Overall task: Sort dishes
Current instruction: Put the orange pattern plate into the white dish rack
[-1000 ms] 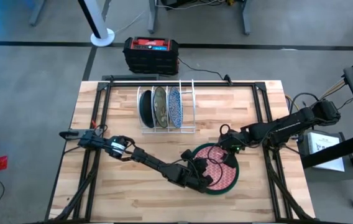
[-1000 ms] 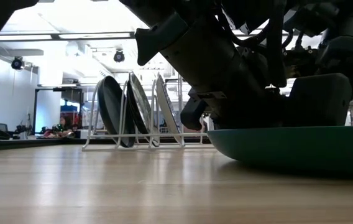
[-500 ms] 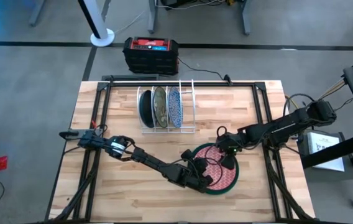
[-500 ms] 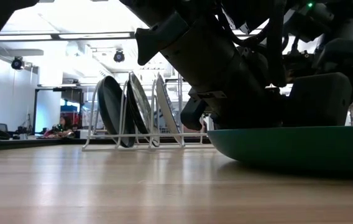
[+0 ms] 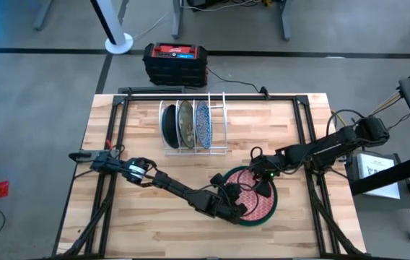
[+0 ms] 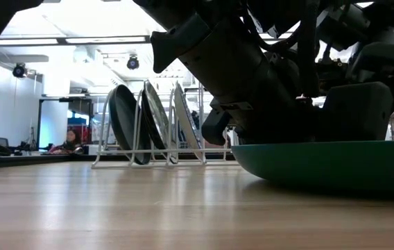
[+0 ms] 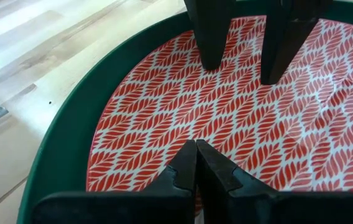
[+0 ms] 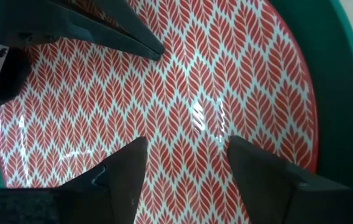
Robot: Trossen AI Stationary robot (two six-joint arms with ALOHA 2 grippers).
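High view: the red patterned plate [image 5: 252, 201] lies flat on the surface [image 5: 140, 217], right of centre, near the rack [image 5: 194, 126] holding three plates.

Left wrist view: the left end effector [image 7: 196, 163] is closed, empty, pressing the plate steady.

Right wrist view: the right end effector [image 8: 186, 168] straddles the plate, fingers apart, gripping nothing.

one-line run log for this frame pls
left hand: shut, over red-patterned plate | right hand: open, over same plate | rack: three plates upright
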